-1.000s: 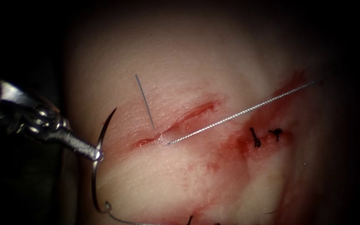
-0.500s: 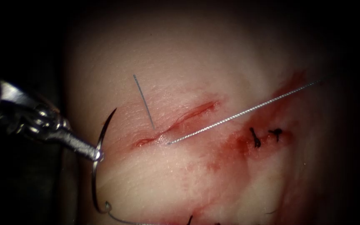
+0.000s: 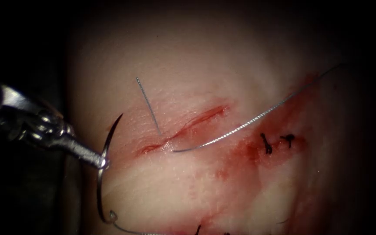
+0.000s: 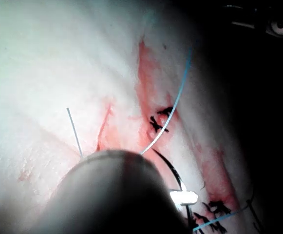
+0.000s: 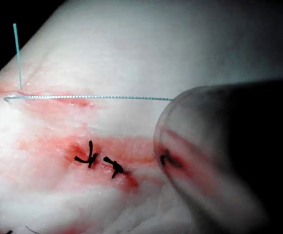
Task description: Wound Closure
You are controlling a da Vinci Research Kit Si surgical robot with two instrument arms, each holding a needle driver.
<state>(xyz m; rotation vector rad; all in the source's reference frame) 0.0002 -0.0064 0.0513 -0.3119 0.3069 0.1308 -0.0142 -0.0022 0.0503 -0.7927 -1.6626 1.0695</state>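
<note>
At the far left edge of the endoscope view the left tool [image 3: 102, 163] comes in from the dark off-tissue margin, its fingers clenched on the needle [image 3: 101, 174] about midway along its curve. That needle stands free of the tissue [image 3: 188, 65], just at the tissue's left border: its point rises toward the cut's left end, and its swaged end curls low near the picture's lower edge, where thread trails off along the bottom. Right of the needle lies the cut [image 3: 183, 128], a slanting red slit with pale, open tissue above it. A short cut end of thread [image 3: 149, 106] stands up from the cut's left end. From the same spot the thread [image 3: 240, 126] runs up and to the right in a slack curve, crossing red fluid [image 3: 244, 150] and leaving into the dark at the upper right. Below that strand, right of the cut, sit two dark knots [image 3: 277, 142], apart from the thread. Beyond them the tissue falls away into shadow. In the right wrist view the thread runs level to the right tool's blurred shaft [image 5: 219, 161]; I cannot tell how its fingers stand.
</note>
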